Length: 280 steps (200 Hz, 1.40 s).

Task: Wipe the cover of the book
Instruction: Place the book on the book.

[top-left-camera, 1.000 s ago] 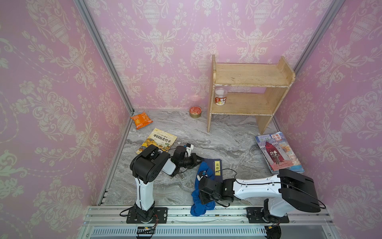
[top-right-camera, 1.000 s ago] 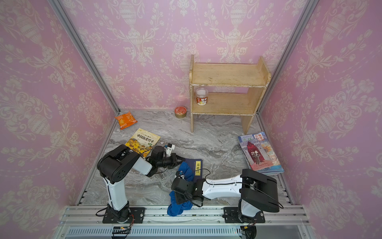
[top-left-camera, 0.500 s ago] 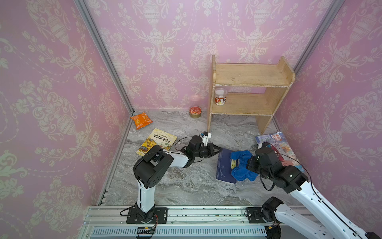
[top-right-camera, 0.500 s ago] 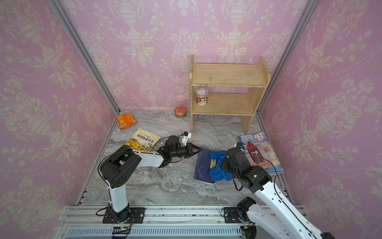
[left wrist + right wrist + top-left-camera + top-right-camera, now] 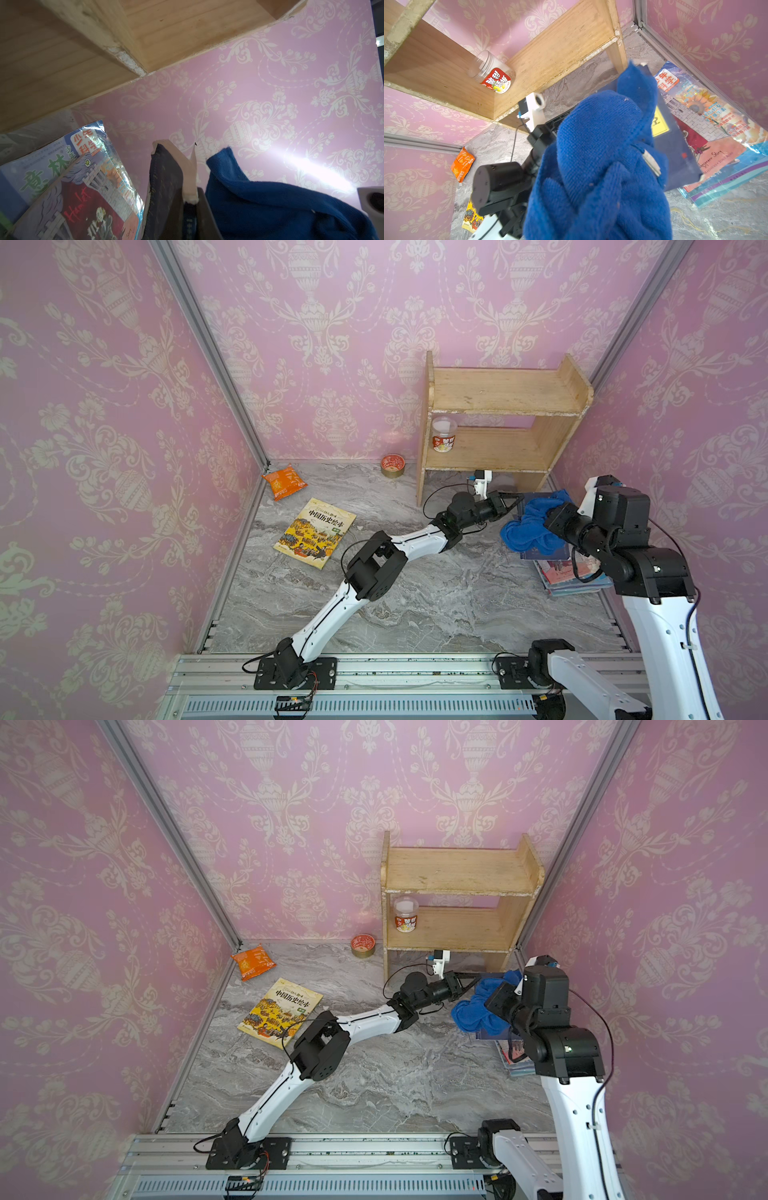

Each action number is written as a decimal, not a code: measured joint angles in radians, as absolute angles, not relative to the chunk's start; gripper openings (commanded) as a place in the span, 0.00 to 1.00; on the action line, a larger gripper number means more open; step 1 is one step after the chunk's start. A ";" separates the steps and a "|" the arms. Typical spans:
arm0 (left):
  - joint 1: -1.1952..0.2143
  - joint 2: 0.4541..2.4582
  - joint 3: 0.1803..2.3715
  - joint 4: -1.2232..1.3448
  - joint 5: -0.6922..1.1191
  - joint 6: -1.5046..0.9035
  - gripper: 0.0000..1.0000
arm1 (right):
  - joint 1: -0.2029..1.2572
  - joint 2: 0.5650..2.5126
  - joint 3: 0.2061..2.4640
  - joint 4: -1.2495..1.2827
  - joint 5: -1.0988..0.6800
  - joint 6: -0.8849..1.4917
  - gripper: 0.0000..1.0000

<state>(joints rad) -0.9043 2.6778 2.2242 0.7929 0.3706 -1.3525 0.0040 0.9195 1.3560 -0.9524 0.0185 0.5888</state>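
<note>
The book [image 5: 540,552], dark navy with a yellow label [image 5: 658,122], is held in the air at the right above a stack of magazines [image 5: 575,578]. My left gripper [image 5: 513,501] reaches across from the left and is shut on the book's edge [image 5: 166,187]. In the left wrist view its dark fingers [image 5: 205,218] pinch the cover and beige pages. A blue cloth [image 5: 528,526] is bunched over the cover. My right gripper [image 5: 550,519] is shut on the cloth and buried in its folds [image 5: 602,155], so its fingertips are hidden.
A wooden shelf [image 5: 498,427] with a plastic jar [image 5: 444,435] stands just behind the book. A small tin [image 5: 392,464], an orange snack bag [image 5: 282,485] and a yellow picture book [image 5: 316,533] lie to the left. The right wall is close.
Both arms have swung from the front centre to the right, carrying the navy book and the blue cloth with them. The book is now held up above the magazine stack.
</note>
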 measured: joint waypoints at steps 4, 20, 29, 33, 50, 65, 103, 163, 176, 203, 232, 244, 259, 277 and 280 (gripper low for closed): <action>-0.912 2.719 2.298 0.769 0.353 -1.353 0.00 | 0.000 0.921 1.356 -0.955 0.013 0.587 0.00; -0.942 2.899 2.613 0.644 0.273 -1.352 0.00 | -0.019 0.923 1.353 -0.958 -0.005 0.585 0.00; -0.960 2.978 2.749 0.588 0.220 -1.349 0.00 | -0.031 0.921 1.347 -0.957 -0.014 0.585 0.00; -0.967 3.000 2.782 0.574 0.199 -1.348 0.00 | -0.037 0.920 1.343 -0.956 -0.019 0.585 0.00; -0.994 3.023 2.797 0.514 0.116 -1.349 0.00 | -0.064 0.915 1.321 -0.957 -0.039 0.583 0.00; -1.011 3.020 2.753 0.498 0.071 -1.349 0.00 | -0.082 0.912 1.301 -0.956 -0.054 0.582 0.00; -1.017 3.026 2.741 0.395 0.044 -1.349 0.33 | -0.115 0.898 1.236 -0.940 -0.095 0.579 0.00; -1.017 3.020 2.752 0.286 0.068 -1.290 0.99 | -0.130 0.880 1.204 -0.927 -0.135 0.577 0.00; -1.016 3.006 2.752 0.230 0.096 -1.255 0.99 | -0.138 0.871 1.199 -0.926 -0.139 0.575 0.00; -1.011 2.918 2.721 0.083 0.163 -1.165 0.99 | -0.152 0.865 1.195 -0.925 -0.152 0.575 0.00; -1.011 2.777 2.652 -0.056 0.215 -1.066 0.99 | -0.156 0.865 1.192 -0.925 -0.163 0.575 0.00; -1.010 2.719 2.614 -0.100 0.224 -1.028 1.00 | -0.156 0.865 1.192 -0.925 -0.170 0.575 0.00; -1.009 2.664 2.577 -0.134 0.234 -0.985 0.99 | -0.156 0.865 1.190 -0.924 -0.170 0.575 0.00; -1.002 2.650 2.576 -0.165 0.257 -0.952 0.99 | -0.156 0.860 1.165 -0.910 -0.175 0.575 0.00; -1.000 2.650 2.576 -0.168 0.259 -0.947 0.99 | -0.156 0.860 1.161 -0.910 -0.176 0.575 0.00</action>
<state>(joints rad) -1.0000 2.6495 2.5759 -0.1677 0.2592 -0.9466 -0.1558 0.8600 1.1614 -0.9104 -0.1764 0.5755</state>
